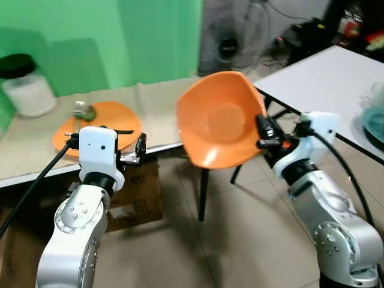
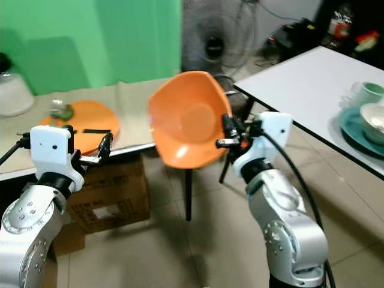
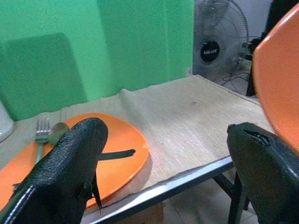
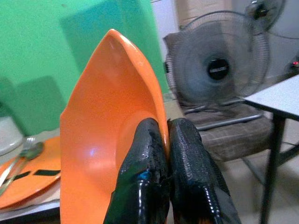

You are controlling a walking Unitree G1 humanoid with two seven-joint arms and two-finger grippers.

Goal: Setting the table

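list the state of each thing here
bowl: tilted on edge, in the air, rim pinched by right hand
left hand: open, holding nothing, near the table edge
plate: flat on the table, fork and spoon on it
fan: blades not blurred

silver arms, white wrists, black cables

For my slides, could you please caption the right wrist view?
Right hand pinches the rim of a tilted orange bowl; fan behind.
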